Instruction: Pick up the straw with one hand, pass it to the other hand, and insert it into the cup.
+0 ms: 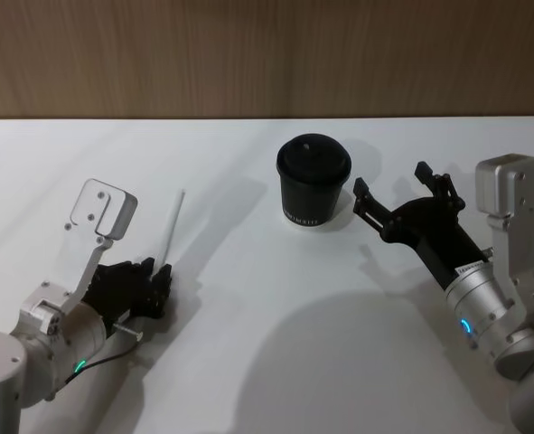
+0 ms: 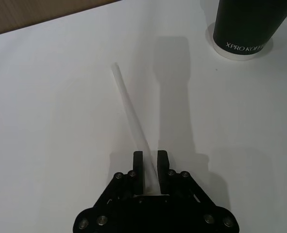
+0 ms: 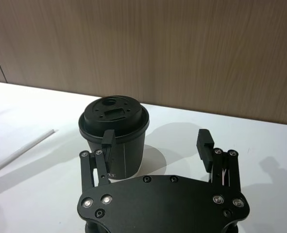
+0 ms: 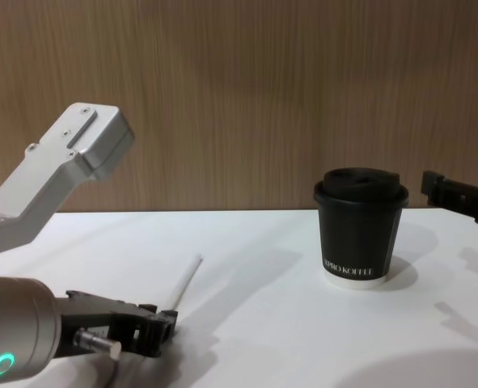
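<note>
Starting at the robot's left, the left gripper (image 1: pixel 161 276) sits low over the white table (image 1: pixel 248 362), near the front edge. A green ring (image 4: pixel 2 364) glows on its wrist. In the left wrist view its two fingers (image 2: pixel 138 162) are drawn close together on either side of the straw (image 2: pixel 131 111). They are still closing around its near end, which is partly hidden between the pads. The straw extends straight out from the fingertips, with its free end pointing away from the robot toward the wooden wall (image 1: pixel 267 54).

Further right, the cup (image 1: pixel 313 181) stands upright on the table with its black lid fitted. It is well apart from the straw's free end.

On the right, the right gripper (image 1: pixel 390 181) hangs just beside the cup, aimed at it from the robot's right. A bluish ring (image 1: pixel 465 327) glows on its wrist. Its fingers are spread wide and hold nothing. In the right wrist view one fingertip (image 3: pixel 108 138) overlaps the cup's side wall, and the other stands clear of it.
</note>
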`<state>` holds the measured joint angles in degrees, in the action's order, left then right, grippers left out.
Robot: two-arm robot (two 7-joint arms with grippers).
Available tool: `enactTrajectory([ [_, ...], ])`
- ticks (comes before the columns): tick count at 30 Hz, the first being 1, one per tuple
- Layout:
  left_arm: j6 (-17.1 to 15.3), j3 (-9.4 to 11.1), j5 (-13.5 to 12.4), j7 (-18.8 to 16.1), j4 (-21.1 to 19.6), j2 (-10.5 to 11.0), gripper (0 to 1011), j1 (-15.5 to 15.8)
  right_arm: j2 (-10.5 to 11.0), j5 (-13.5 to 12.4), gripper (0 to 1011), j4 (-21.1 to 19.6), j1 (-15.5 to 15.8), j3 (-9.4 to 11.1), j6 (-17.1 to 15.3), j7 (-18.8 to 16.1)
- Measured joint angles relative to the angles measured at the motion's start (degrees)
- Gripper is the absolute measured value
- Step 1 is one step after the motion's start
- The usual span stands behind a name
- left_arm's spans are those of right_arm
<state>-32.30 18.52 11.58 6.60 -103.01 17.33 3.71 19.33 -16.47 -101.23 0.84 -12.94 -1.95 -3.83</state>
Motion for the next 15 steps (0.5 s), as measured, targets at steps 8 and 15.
enactTrajectory([
  [8,0.08,-0.09,-0.37,0.07,-0.36,-0.25,58,-0.66,0.00,0.00,1001,0.00,0.00,0.00,0.00,0.00],
  [15,0.16,-0.22,-0.74,0.10,-0.58,-0.43,4,-1.09,0.00,0.00,1001,0.00,0.00,0.00,0.00,0.00],
])
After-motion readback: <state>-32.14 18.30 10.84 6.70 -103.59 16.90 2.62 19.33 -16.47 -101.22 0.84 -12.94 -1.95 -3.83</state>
